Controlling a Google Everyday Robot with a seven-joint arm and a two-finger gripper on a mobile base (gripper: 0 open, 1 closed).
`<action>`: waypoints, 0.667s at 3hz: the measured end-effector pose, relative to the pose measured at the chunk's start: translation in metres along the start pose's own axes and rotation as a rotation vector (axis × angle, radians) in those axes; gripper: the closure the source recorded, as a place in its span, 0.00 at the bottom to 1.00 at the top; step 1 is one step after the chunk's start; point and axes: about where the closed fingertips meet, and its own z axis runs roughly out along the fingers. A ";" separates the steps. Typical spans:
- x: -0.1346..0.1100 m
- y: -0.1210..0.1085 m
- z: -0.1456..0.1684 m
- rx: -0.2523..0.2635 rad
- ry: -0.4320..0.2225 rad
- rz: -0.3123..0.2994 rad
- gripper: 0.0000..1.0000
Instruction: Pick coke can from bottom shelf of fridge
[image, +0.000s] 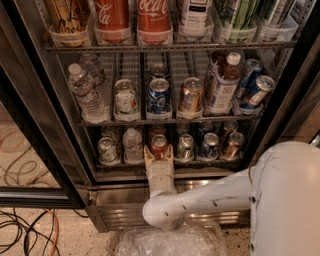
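The coke can, small and red with a silver top, stands at the front of the bottom shelf of the fridge, in the middle of the row. My gripper reaches in from below on the white arm. Its fingers sit on either side of the can, by its lower body, but it is not yet shut on the can. The can still rests on the wire rack.
On the bottom shelf a silver can and small bottle stand left of the coke can; a silver can, blue can and copper-brown can stand right. Cables lie on the floor at left.
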 end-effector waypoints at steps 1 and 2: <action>0.006 0.000 0.011 0.017 0.005 0.007 0.36; 0.008 0.003 0.014 0.027 0.004 0.009 0.55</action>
